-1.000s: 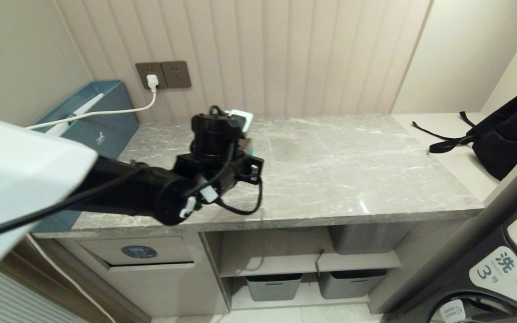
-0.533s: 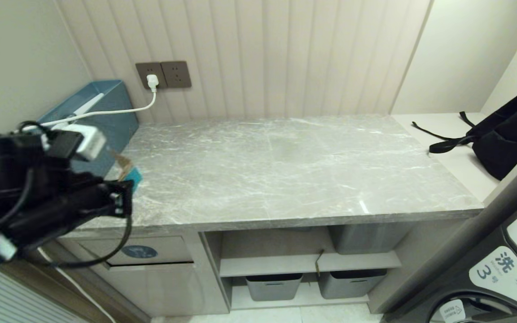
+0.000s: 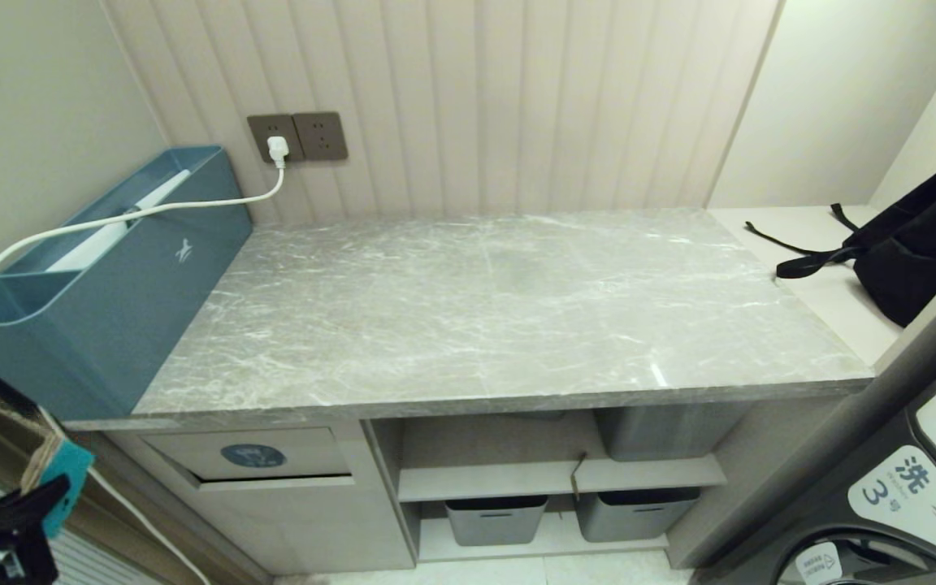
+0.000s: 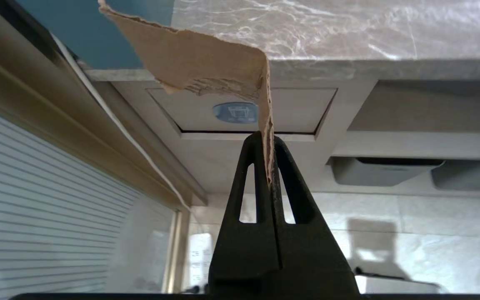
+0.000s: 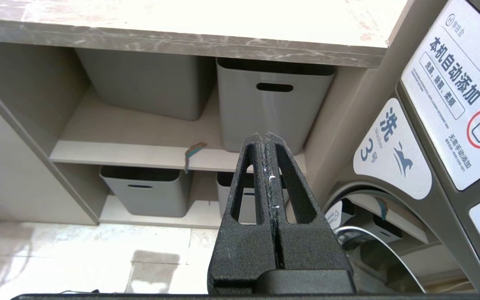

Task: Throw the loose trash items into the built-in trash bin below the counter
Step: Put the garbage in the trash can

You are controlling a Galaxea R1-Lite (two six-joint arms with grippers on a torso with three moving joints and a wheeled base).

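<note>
A: Cardboard scrap point(image 4: 206, 58), torn and brown, sits pinched in our left gripper point(image 4: 268, 143), not yet down at the bin flap point(image 4: 290, 110) under the marble counter point(image 3: 484, 309).
B: We see its blue bin sticker point(image 4: 235, 113). Our right gripper point(image 5: 267, 139) is squeezed closed, empty, facing grey tubs point(image 5: 273, 104).

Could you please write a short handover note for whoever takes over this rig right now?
Left gripper: shut on a cardboard scrap, above counter height off the counter's front left corner, facing the trash bin flap.
Right gripper: shut, empty, parked facing the grey tubs.
Counter: no scraps visible on top.
Done: scrap picked up and carried left off the counter.
Left: push the scrap through the closed flap. A small scrap hangs off the shelf edge and may need binning too.
</note>
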